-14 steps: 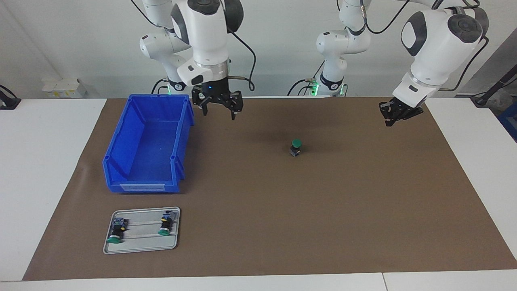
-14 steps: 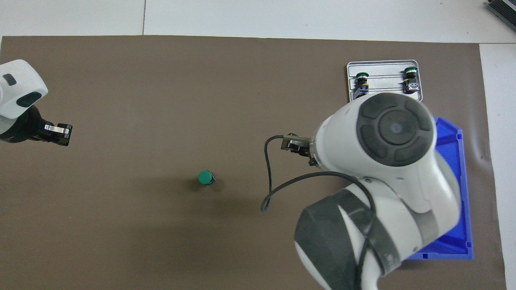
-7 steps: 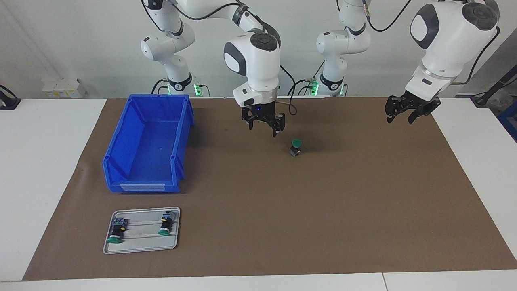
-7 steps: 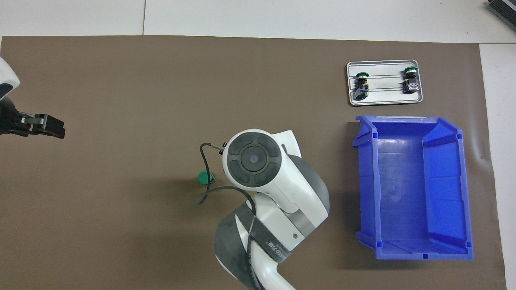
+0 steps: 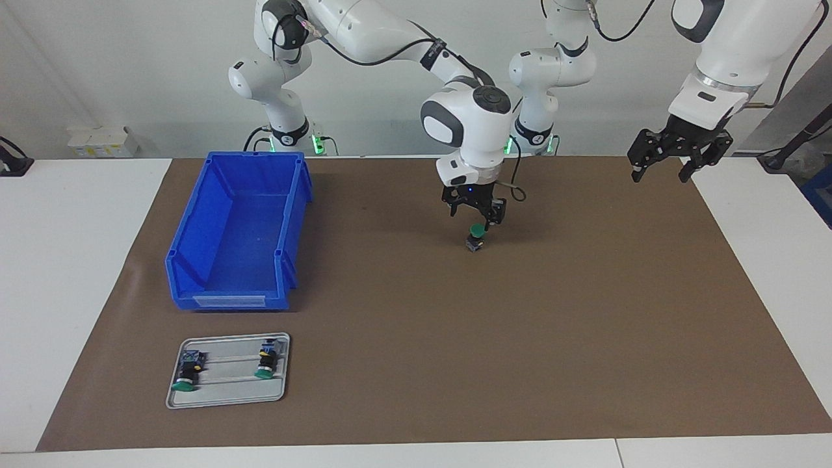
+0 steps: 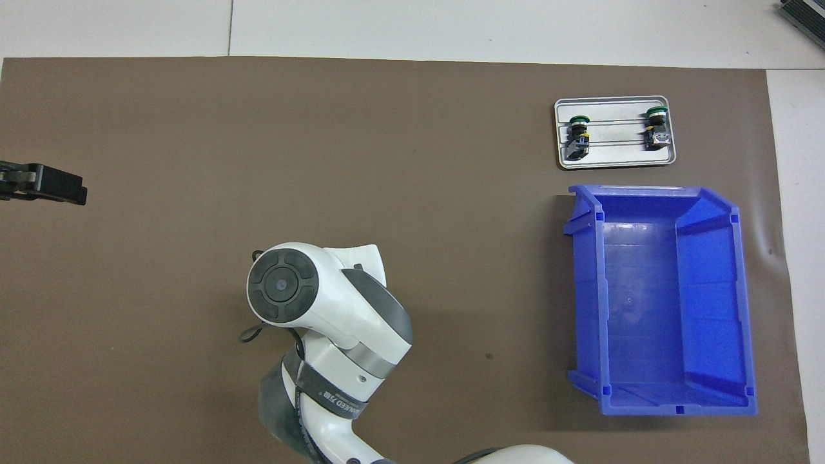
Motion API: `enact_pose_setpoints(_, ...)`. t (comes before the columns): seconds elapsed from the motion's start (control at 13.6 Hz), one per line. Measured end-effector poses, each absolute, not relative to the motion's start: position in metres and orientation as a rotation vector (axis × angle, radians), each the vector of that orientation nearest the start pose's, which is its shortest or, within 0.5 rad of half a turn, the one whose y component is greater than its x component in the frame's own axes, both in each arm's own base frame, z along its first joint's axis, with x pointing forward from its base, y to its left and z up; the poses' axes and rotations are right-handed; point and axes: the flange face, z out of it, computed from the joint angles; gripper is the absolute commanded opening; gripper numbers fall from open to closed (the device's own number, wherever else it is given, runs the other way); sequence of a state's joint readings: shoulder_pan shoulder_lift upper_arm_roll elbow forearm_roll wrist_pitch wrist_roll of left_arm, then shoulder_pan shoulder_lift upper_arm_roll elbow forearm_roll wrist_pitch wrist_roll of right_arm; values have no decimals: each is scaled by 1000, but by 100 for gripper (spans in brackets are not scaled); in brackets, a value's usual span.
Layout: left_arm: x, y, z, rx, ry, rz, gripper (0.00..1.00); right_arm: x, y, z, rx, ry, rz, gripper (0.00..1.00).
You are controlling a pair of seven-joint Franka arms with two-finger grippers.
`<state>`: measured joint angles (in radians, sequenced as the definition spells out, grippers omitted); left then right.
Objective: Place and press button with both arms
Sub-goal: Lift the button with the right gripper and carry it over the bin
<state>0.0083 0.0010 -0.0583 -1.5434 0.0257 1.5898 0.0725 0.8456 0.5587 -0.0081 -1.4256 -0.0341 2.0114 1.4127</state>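
Note:
The button (image 5: 478,236), green cap on a black body, stands upright on the brown mat (image 5: 455,357) about midway between the two arms' bases. My right gripper (image 5: 476,214) hangs just over the cap, open, its fingers spread to either side above it; I cannot tell whether they touch it. In the overhead view the right arm (image 6: 322,316) hides the button. My left gripper (image 5: 660,170) is up in the air over the mat's edge at the left arm's end, open and holding nothing; only its tip (image 6: 58,187) shows from above.
An empty blue bin (image 5: 227,296) sits toward the right arm's end. Farther from the robots than the bin lies a grey tray (image 5: 227,389) with two similar buttons (image 5: 184,377) (image 5: 265,361) lying on it. White tabletop borders the mat.
The right gripper swept from beside the bin to just over the button and came lower. The left gripper opened, rose and drew back toward its own end of the table.

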Motion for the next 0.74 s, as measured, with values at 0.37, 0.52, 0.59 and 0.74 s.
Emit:
enact_pose_setpoints(0.37,559,-23,627,-3111,154,-67,97,481,543,355,-2981,835,-100,88)
enact_pose_setpoints(0.52,561,-24,621,-3112,134,-85,97,482,544,354,-2969,832,-109,86)
enact_pose_setpoints(0.59,561,-24,619,-3112,130,-89,97,482,544,350,-2973,833,-106,85)
enact_pose_setpoints(0.74,560,-23,620,-3112,125,-94,97,481,541,338,-2988,835,-102,84)
